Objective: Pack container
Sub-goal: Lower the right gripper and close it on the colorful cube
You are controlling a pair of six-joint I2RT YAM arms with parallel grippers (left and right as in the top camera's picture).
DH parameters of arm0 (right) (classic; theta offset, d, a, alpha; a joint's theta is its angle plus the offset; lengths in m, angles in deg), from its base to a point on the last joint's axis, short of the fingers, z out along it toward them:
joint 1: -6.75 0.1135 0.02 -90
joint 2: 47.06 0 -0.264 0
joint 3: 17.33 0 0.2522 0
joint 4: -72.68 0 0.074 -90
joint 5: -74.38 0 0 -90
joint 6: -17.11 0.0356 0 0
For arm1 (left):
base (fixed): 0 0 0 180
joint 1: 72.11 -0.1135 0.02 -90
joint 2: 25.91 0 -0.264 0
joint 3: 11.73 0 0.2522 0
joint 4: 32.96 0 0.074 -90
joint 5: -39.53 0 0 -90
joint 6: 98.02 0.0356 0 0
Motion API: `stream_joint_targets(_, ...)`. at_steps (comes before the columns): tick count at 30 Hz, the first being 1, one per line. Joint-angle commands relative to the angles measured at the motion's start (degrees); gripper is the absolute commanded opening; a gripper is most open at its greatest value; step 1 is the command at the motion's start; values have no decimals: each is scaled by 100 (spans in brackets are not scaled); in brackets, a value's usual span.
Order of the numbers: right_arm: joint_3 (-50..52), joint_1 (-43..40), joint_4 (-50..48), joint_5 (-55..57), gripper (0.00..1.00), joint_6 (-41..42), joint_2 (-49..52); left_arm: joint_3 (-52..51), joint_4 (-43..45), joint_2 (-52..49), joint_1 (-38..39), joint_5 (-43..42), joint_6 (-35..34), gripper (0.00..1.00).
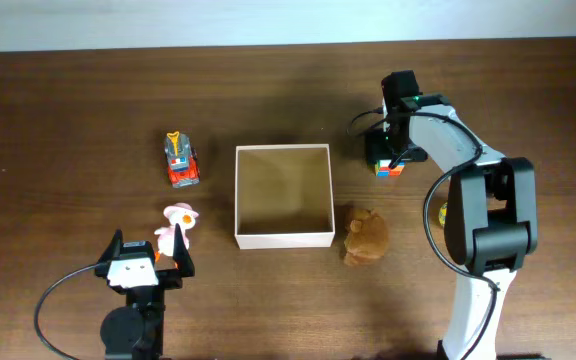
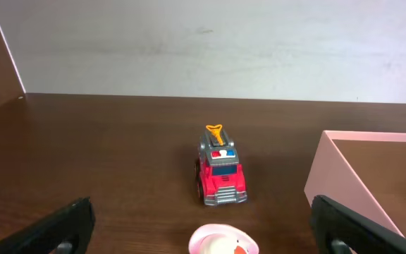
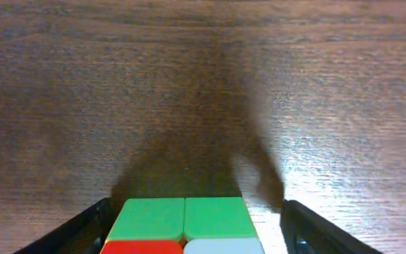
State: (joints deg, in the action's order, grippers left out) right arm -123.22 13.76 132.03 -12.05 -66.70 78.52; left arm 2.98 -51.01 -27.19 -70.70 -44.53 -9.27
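Container [image 1: 282, 239] mid tabletop [image 1: 68, 120], tan floor showing. Red toy truck [image 1: 180, 160] to its left, pink-hatted duck toy [image 1: 177, 226] nearer the camera's bottom edge, just beside the spread left end effector [image 1: 150, 247]. Brown plush [image 1: 366, 237] by the container's corner. Right end effector [image 1: 392, 152] over a coloured cube [image 1: 390, 169].

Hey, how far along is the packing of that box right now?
Done: nothing, the container is empty. In hand: the right gripper, fingers open, straddles the puzzle cube, not gripping yet. Remaining: cube, fire truck, bird toy and brown plush all lie outside on the table.
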Motion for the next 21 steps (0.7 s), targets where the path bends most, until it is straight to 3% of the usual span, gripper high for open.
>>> stream_joint_targets(1,-55,44,13,79,72,33,146,-42,15,50,-35,-59,90,99)
stream_joint_targets(21,-59,44,164,81,59,28,142,-42,15,50,-35,-59,90,99)
